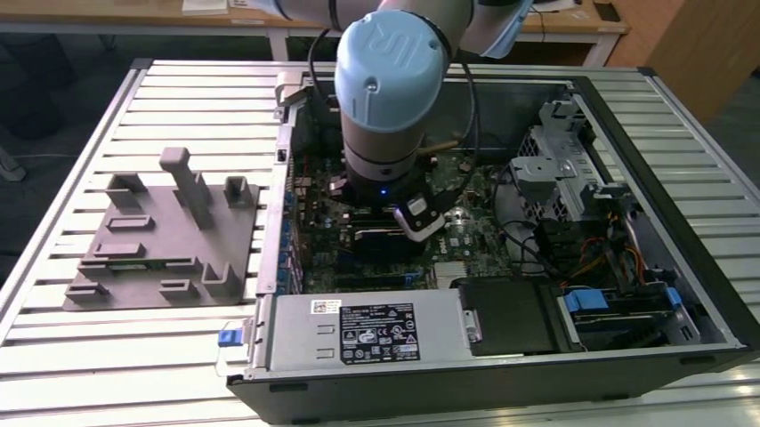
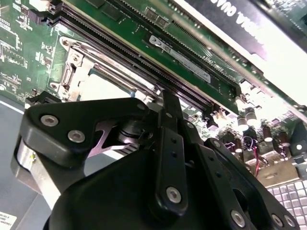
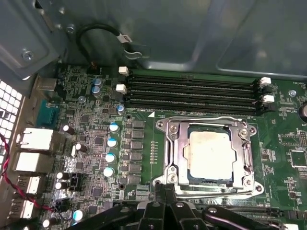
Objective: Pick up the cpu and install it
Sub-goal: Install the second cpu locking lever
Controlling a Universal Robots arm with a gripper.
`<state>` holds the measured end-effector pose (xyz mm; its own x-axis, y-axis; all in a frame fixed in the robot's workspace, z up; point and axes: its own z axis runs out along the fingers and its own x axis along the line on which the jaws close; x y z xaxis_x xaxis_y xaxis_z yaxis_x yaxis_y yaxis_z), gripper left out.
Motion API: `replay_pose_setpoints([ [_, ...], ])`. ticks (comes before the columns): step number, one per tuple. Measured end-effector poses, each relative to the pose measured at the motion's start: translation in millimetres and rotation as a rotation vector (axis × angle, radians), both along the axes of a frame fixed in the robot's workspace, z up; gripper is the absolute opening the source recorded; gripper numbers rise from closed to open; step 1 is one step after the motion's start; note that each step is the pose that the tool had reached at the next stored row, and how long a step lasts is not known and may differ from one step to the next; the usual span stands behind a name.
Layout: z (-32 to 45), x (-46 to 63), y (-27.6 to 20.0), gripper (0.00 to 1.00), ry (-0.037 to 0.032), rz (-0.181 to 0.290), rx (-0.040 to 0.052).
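The cpu (image 3: 211,154), a pale silvery square, lies flat inside the metal-framed socket (image 3: 171,158) on the green motherboard; it appears again in the second wrist view (image 2: 101,87). My gripper (image 3: 165,190) hovers just in front of the socket's near edge, its black fingers pressed together with nothing between them. In the second wrist view the gripper (image 2: 168,100) points toward the socket's side beside the memory slots. In the exterior view the arm's wrist (image 1: 383,133) stands over the motherboard inside the open computer case (image 1: 665,169).
Black memory slots (image 3: 192,93) run along the socket's far side. Capacitors (image 3: 111,143) and rear ports (image 3: 33,139) flank it. A power supply (image 1: 368,331) and drive bays (image 1: 570,178) crowd the case. A grey fixture plate (image 1: 166,240) lies on the slatted table (image 1: 71,356).
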<state>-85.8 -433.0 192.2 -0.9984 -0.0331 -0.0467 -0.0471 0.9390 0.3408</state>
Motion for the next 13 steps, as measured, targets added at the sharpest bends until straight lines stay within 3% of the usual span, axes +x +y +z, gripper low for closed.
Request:
replay_pose_setpoints([
  [6, -2.9, -1.1, 0.1, 0.11, -0.0091, 0.0, 0.0172],
  [13, -5.2, -6.4, 0.1, 0.11, -0.0187, 0.0, 0.0219],
])
